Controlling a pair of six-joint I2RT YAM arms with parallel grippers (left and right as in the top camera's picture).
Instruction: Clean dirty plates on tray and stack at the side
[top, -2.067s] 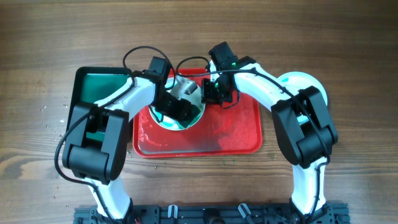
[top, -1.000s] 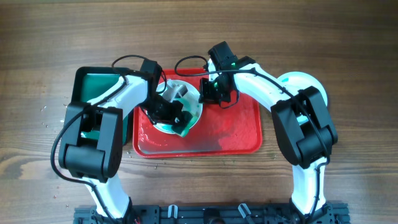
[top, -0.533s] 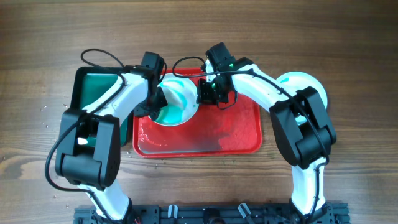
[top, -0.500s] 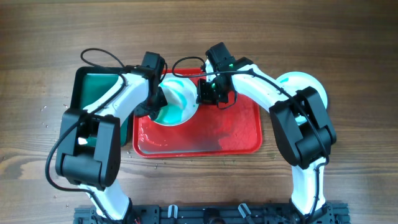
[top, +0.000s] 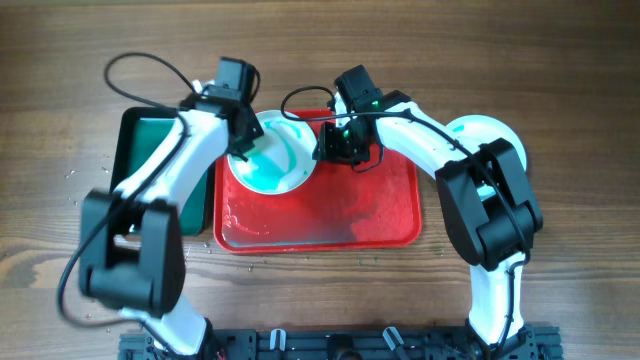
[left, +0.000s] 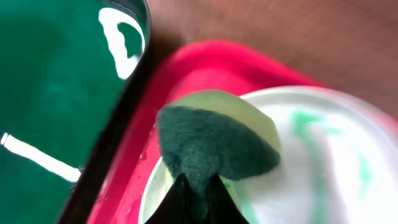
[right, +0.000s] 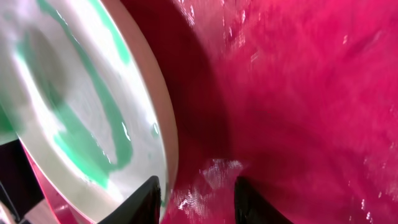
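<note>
The left gripper (left: 196, 186) pinches a green sponge (left: 217, 140) tight, lifted above the plate (left: 329, 155) just ahead. Past it, the right gripper (right: 198, 199) is partly open beside the rim, holding nothing. I'd rub the smears (right: 81, 124) gently, so the plate doesn't slide off the tray (right: 311, 93).

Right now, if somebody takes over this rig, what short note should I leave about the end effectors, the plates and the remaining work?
Left end effector: shut on the green sponge, at the left rim of the smeared plate.
Right end effector: open, beside that plate's right rim; contact unclear.
That plate sits on the red tray, teal smears not yet wiped off.
A white plate lies on the table at the right, partly hidden.
To do: finish scrubbing, then stack it there.
</note>
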